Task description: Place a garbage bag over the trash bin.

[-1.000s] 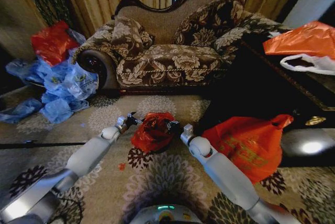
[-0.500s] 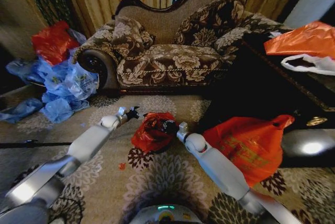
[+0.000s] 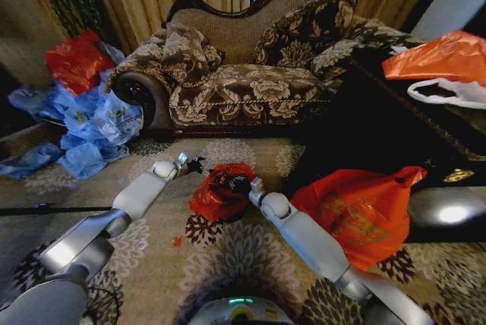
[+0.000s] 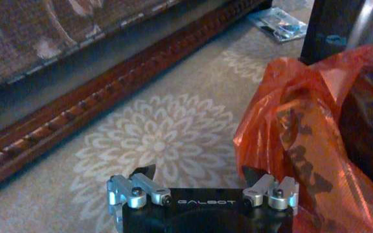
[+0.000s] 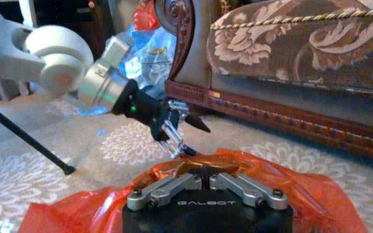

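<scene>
Right gripper (image 5: 209, 180): fingers drawn together on the bag (image 3: 220, 192), apparently pinching its film to steady it. Bag: red-orange, draped on the carpet (image 3: 243, 253) between both arms, likely over the bin, which is hidden. Left gripper (image 4: 203, 180): released, just beside the bag, holding nothing. Sofa (image 3: 250, 74): behind, well apart.

trash bin (image 3: 228, 215) — mostly hidden under the garbage bag (image 3: 220, 192).
</scene>
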`<state>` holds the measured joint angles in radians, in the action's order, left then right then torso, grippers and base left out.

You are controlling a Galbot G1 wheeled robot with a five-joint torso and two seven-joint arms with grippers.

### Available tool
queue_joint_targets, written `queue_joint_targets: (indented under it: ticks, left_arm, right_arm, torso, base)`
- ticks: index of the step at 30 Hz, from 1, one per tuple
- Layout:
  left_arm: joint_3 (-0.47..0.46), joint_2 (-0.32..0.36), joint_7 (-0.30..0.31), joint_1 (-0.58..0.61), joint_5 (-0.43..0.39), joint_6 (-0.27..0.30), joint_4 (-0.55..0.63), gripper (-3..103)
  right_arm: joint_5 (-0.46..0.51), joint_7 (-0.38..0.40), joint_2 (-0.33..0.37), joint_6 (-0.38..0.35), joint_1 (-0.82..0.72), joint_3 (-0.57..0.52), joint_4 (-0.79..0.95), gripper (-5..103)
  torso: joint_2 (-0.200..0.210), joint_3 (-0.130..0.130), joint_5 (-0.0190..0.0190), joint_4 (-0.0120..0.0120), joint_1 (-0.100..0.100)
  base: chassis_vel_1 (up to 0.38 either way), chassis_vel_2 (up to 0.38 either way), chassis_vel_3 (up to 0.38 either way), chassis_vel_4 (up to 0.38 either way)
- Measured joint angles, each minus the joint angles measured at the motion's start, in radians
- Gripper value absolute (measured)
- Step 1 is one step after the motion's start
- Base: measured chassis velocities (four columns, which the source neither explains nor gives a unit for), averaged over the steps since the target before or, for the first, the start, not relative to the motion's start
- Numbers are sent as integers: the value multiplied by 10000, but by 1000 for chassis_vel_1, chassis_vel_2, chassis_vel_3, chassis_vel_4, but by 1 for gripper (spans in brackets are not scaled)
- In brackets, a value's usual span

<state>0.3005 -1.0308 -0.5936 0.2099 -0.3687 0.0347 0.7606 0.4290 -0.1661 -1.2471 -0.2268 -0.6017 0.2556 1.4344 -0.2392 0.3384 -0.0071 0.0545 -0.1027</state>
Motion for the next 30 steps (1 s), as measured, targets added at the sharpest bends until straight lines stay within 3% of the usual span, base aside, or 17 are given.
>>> queue_joint_targets:
  ticks: [5,11,18,23,26,29,30]
  left_arm:
    - [-293,-718,294,78,-2,-168,-648,92]
    - [-377,-921,491,291,24,-230,-756,91]
    - [-710,-218,593,494,-36,-104,-345,89]
    - [-1551,435,892,1071,-309,14,521,87]
    - [-2087,644,1245,1538,-714,184,1153,89]
    - [-2865,1199,2309,2456,-1947,843,2898,92]
    - [-2865,1199,2309,2456,-1947,843,2898,92]
  right_arm:
    - [9,-13,99,35,-98,6,76,0]
    - [29,-13,239,73,-215,-44,141,0]
    - [39,-35,245,112,-192,-48,83,0]
    - [-138,-65,222,226,-142,-37,-147,0]
    - [-484,-134,149,350,-82,-41,-411,0]
    - [-947,-240,-21,358,173,98,-913,0]
    - [-947,-240,-21,358,173,98,-913,0]
  torso:
    - [0,0,3,-1,0]
    - [0,0,-1,3,0]
    - [0,0,-3,0,1]
    - [0,0,-3,0,1]
    - [0,0,-2,-1,1]
    - [0,0,-3,3,1]
    - [0,0,-3,3,1]
  base:
    - [0,0,0,0]
    - [0,0,0,0]
    - [0,0,0,0]
    - [0,0,0,0]
    - [0,0,0,0]
    - [0,0,0,0]
    - [0,0,0,0]
